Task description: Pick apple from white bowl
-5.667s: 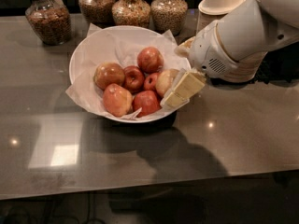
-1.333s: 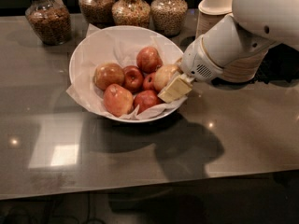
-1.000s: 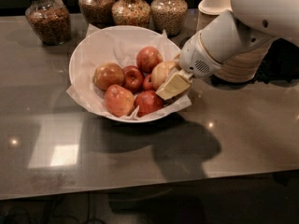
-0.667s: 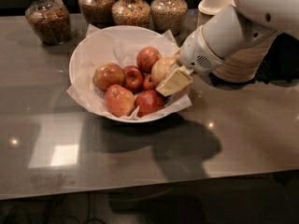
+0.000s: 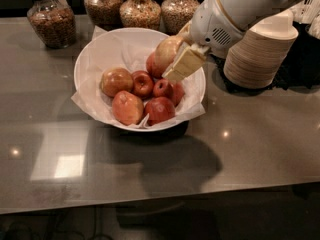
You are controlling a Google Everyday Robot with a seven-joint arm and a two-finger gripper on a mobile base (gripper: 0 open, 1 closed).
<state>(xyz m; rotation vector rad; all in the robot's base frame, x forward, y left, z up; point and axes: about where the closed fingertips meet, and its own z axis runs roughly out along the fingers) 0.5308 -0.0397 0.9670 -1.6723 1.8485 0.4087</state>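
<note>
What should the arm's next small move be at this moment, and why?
Probably a short, straight lift. The end effector is shut on the apple, which sits low over the red apples and within the white bowl outline. Rising first looks safer than moving sideways past the rim.

Table (image 5: pixel 250 144) count
One hand (image 5: pixel 170 66) over one white bowl (image 5: pixel 79 70); one pale apple (image 5: pixel 167 50), six red apples (image 5: pixel 142 83); four jars (image 5: pixel 50 21); one bowl stack (image 5: pixel 255 59).
</note>
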